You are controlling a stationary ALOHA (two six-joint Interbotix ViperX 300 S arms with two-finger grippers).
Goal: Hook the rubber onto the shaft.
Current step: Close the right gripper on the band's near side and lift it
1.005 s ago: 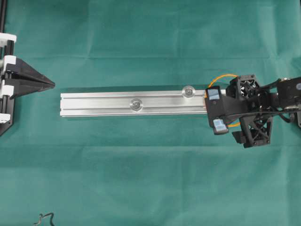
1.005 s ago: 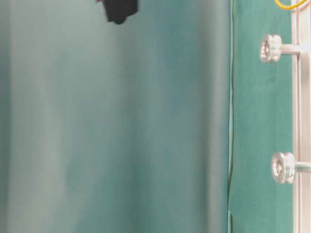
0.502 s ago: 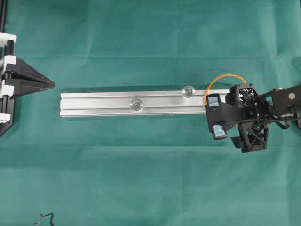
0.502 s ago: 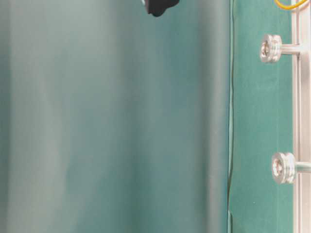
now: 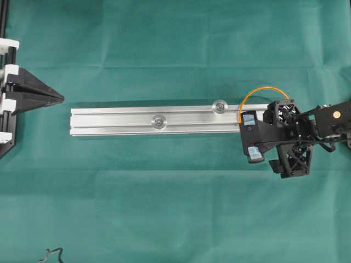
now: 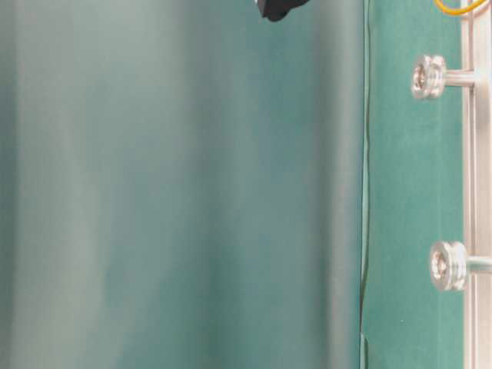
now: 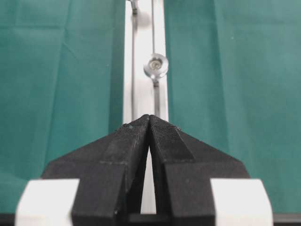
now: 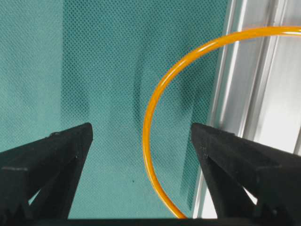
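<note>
- Overhead view: a silver rail is lying across the middle of a desk covered in green cloth. Two round silver shafts are standing on the rail, one shaft near its middle and another shaft toward 3 o'clock. The right hand is hovering over the rail's 3 o'clock end with its fingers spread wide and grasping nothing. The rubber, a thin orange loop, is lying at that same end, arching out toward 12 o'clock. The left hand is sitting at 9 o'clock, well apart from the rail, its fingers clenched to a point.
- Table-level view: this sideways picture is showing both shafts along the 3 o'clock edge, with a bit of the rubber at the 1 o'clock corner.
- Left wrist view: the left hand is pointing along the rail, fingers pressed together on nothing.
- Right wrist view: the right hand is standing released, the rubber curving between its fingers and crossing onto the rail toward 3 o'clock.
</note>
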